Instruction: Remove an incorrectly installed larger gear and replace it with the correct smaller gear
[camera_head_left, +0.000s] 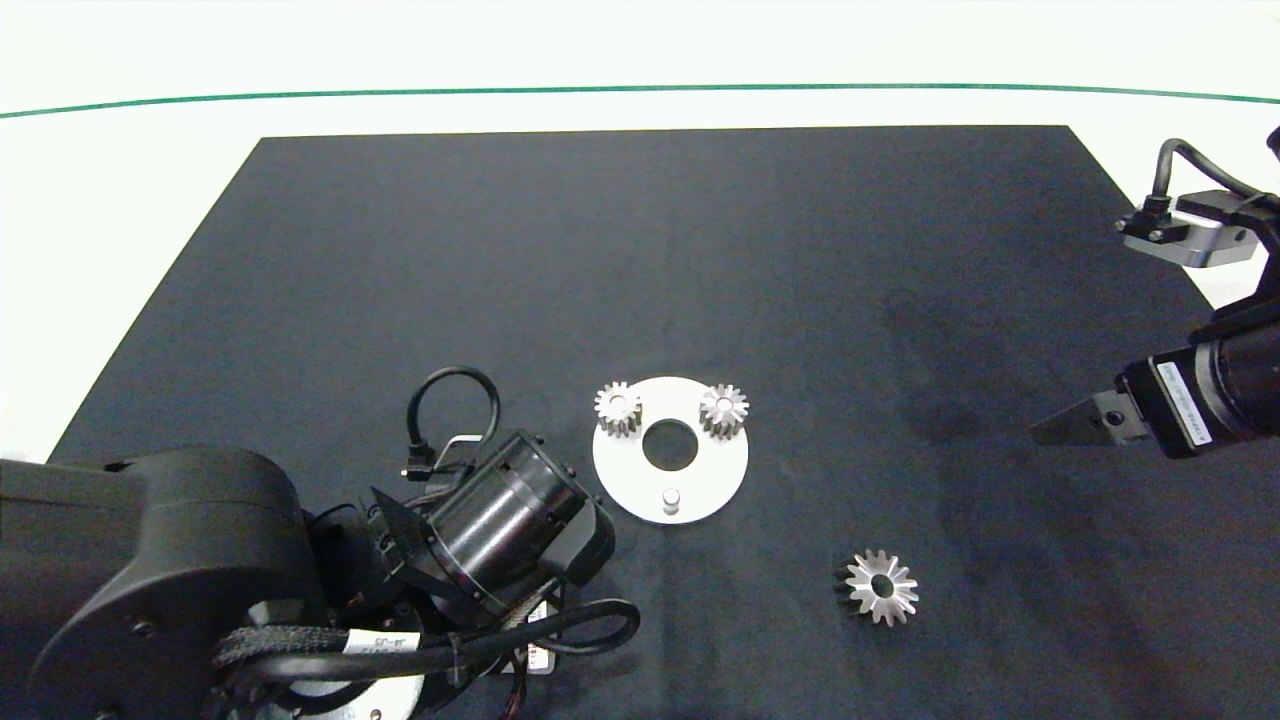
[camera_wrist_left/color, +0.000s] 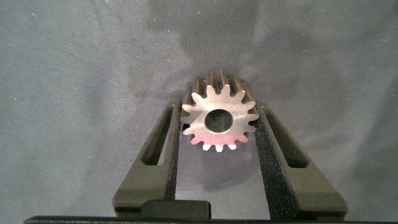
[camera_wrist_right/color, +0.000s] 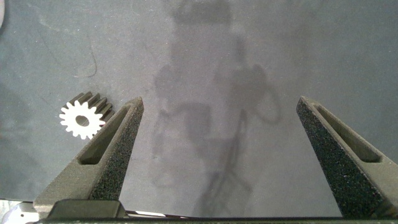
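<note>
My left gripper (camera_wrist_left/color: 219, 111) is shut on the smaller gear (camera_wrist_left/color: 217, 122), a blunt-toothed silver gear with a round centre hole, pinched between both pads above the black mat. In the head view the left arm's wrist (camera_head_left: 500, 525) covers that gripper and gear, just left of the white round plate (camera_head_left: 700, 478). The plate carries two small gears (camera_head_left: 618, 408) (camera_head_left: 723, 409) and one bare peg (camera_head_left: 671, 497). The larger gear (camera_head_left: 881, 587) (camera_wrist_right/color: 81, 118), star-toothed, lies flat on the mat right of the plate. My right gripper (camera_head_left: 1050, 428) (camera_wrist_right/color: 221, 102) hangs open and empty at the right.
The black mat (camera_head_left: 650, 250) covers most of the white table, with a green line (camera_head_left: 640, 88) along the far side. The plate has a round centre hole (camera_head_left: 669, 445). Bare mat stretches behind the plate and between it and the right arm.
</note>
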